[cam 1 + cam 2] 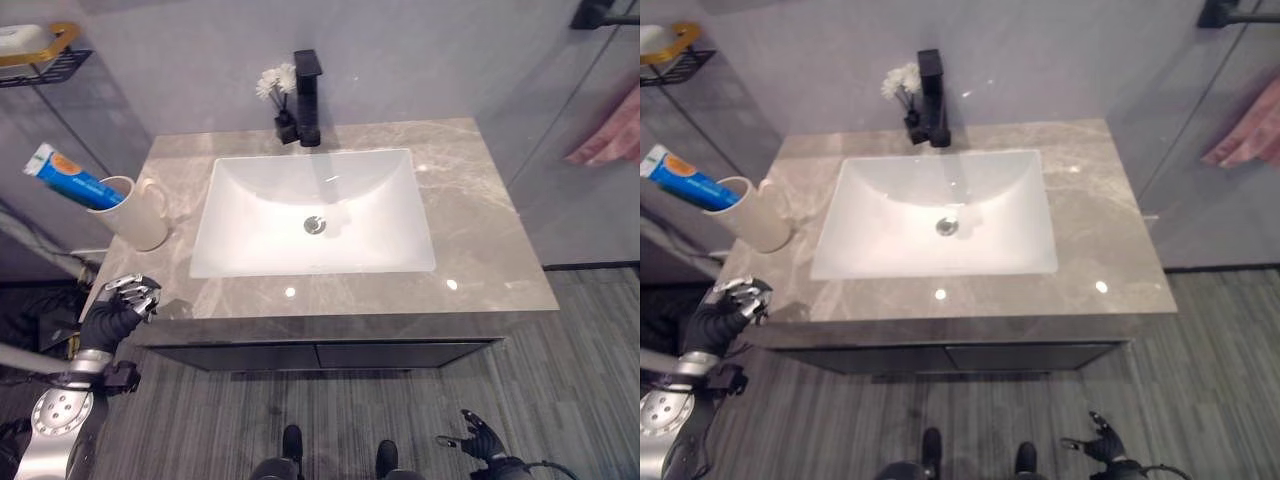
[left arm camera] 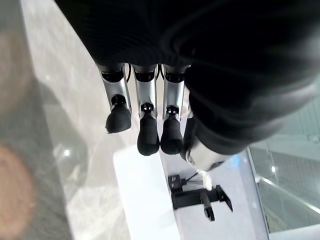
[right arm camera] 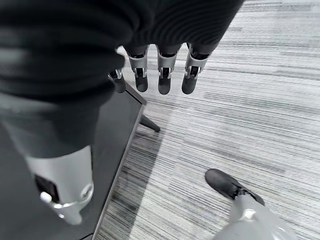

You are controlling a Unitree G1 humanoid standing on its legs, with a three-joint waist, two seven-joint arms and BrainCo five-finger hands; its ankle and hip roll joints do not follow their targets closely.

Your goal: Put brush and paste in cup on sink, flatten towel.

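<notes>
A cream mug (image 1: 138, 212) stands on the left end of the marble counter (image 1: 480, 235), beside the white sink basin (image 1: 255, 245). A blue toothpaste tube (image 1: 70, 178) leans out of the mug toward the left. My left hand (image 1: 124, 300) hovers at the counter's front left corner, fingers (image 2: 148, 136) relaxed and holding nothing. My right hand (image 1: 478, 438) hangs low over the floor in front of the cabinet, its fingers (image 3: 165, 76) straight and empty. A pink towel (image 1: 612, 135) hangs bunched on the wall at the far right.
A black faucet (image 1: 308, 95) and a small vase of white flowers (image 1: 277, 88) stand behind the basin. A wire shelf with a soap dish (image 1: 35, 48) is mounted at the upper left. Dark cabinet doors (image 1: 320, 354) sit under the counter.
</notes>
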